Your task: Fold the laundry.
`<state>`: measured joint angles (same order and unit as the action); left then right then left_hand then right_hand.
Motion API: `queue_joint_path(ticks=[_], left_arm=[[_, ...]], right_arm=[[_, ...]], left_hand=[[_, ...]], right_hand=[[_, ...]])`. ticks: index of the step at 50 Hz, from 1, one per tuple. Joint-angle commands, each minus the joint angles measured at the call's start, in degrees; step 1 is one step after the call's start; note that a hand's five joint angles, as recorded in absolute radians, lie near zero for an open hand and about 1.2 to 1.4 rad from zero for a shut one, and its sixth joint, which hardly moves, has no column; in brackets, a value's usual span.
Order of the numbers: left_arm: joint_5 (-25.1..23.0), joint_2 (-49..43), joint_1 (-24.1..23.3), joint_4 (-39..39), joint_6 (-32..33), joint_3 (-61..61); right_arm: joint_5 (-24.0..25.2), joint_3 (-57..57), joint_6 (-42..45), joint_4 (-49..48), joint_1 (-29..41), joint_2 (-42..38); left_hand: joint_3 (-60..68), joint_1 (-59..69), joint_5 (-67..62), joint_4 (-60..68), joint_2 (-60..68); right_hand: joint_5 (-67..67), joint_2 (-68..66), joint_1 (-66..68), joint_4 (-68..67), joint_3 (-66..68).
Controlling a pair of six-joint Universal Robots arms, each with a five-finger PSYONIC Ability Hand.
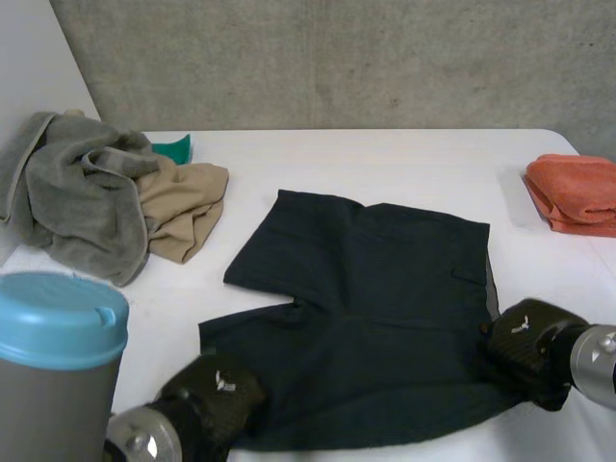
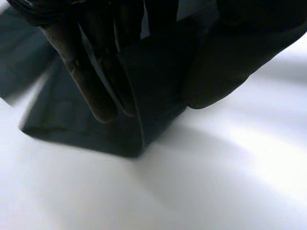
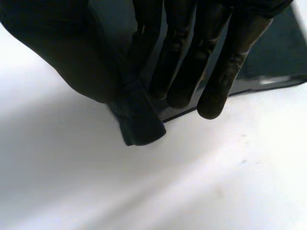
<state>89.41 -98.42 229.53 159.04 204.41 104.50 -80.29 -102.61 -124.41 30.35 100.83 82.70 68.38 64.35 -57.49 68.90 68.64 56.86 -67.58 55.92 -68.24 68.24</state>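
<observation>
Left hand: we see the left hand low at the near left corner of the dark navy shorts, knuckles up, its wrist coming in from the table's near edge.
Left grasp: in the left wrist view its fingers and thumb close on a raised fold of the dark cloth, which stands up off the table between them, so it is grasping the shorts.
Right hand: the right hand sits at the near right corner of the shorts, by the waistband end, its palm turned toward the cloth.
Right grasp: in the right wrist view its fingers point down over the cloth's edge, and a small corner of the fabric is pinched against the thumb, so it too is holding the shorts.
Shorts: they are spread out in the middle of the white table, their near edge lifted off it by both hands, legs toward the left, waistband toward the right.
Left of the shorts: a crumpled grey towel, a tan garment against it and a bit of green cloth behind, all well apart from the shorts.
Right of the shorts: a folded orange towel at the table's far right edge.
Near us: the left arm's light-blue cap stands beside the left hand.
</observation>
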Motion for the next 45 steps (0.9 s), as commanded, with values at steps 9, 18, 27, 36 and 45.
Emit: queue_joint_path(ticks=[9, 18, 27, 36, 45], left_arm=[[1.12, -22.86, 4.96, 37.29, 0.63, -25.82], [1.91, -42.81, 7.77, 44.16, 11.09, -48.85], [1.91, -58.20, 8.92, 51.36, 11.97, -65.65], [3.76, -49.87, 8.83, 52.24, 10.92, -53.29], [3.93, -34.32, 6.90, 52.77, 6.89, -32.55]], right_arm=[[-0.30, 16.99, -9.62, -28.75, 1.47, -15.89], [-4.87, 32.62, -7.00, -46.84, 3.41, -32.75], [-4.87, 45.21, -3.02, -53.63, 4.54, -47.36], [-7.60, 38.12, -18.13, -52.59, 4.73, -35.96], [-0.40, 27.30, -31.93, -31.59, 2.09, -22.58]], left_hand=[[11.62, 15.65, -12.51, 11.10, 11.36], [11.62, 15.65, -12.51, 11.10, 11.36], [-58.38, -54.35, 57.49, -58.90, -58.64], [-58.38, -54.35, 57.49, -58.90, -58.64], [-58.38, -54.35, 57.49, -58.90, -58.64]], right_hand=[[13.14, -12.42, 24.08, -11.76, 11.76], [13.14, -12.42, 24.08, -11.76, 11.76], [-56.86, 57.58, -45.92, 58.24, -58.24], [-56.86, 57.58, -45.92, 58.24, -58.24], [-56.86, 57.58, -45.92, 58.24, -58.24]])
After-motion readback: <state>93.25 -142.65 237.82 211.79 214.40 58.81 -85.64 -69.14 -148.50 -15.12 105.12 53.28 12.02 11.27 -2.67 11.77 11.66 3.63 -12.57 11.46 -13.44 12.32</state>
